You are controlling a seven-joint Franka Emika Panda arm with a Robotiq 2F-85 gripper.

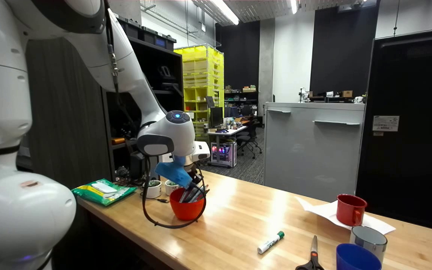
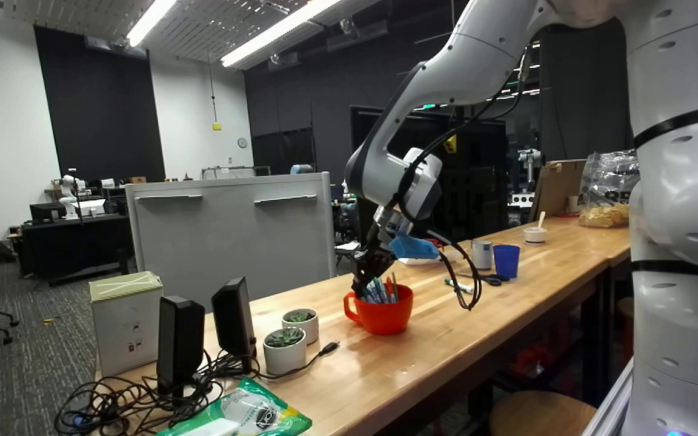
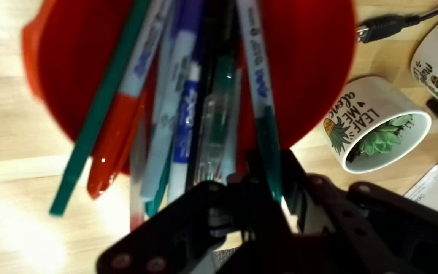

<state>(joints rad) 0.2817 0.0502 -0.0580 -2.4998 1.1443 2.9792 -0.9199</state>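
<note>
Clerk: End effector?

Checker: Black two-finger gripper [image 3: 273, 161], jaws drawn in narrow, holding one slim white-and-teal marker [image 3: 261, 95].

Clerk: Location of that marker?

Checker: Teal end between the jaws; white barrel slanting across the inside of a round red-orange plastic mug [image 2: 383, 318] with a loop handle.

Clerk: Other contents of the mug?

Checker: One long flat teal stick [image 3: 99, 104]; one white marker with an orange-red cap [image 3: 135, 80]; one blue-and-white marker [image 3: 185, 121]; several further pens packed side by side, some too blurred to describe.

Clerk: Adjoining items?

Checker: Mug upright on a pale wooden tabletop [image 1: 234, 210]. Near it, one round white pot with a green succulent [image 2: 285, 358], a matching second white pot [image 2: 309, 330] just beside that, and one black USB plug on a cord [image 3: 388, 28]. Beyond the pots, one shiny green packet [image 1: 105, 198].

Clerk: Remainder, well apart from the mug?

Checker: One green-capped white marker [image 1: 271, 243], lying flat. One pair of black-handled scissors [image 1: 314, 255]. One blue plastic cup [image 1: 358, 258] next to one silver metal can [image 1: 369, 240]. One glossy dark red mug [image 1: 351, 208], standing on a white paper sheet [image 1: 323, 210].
</note>
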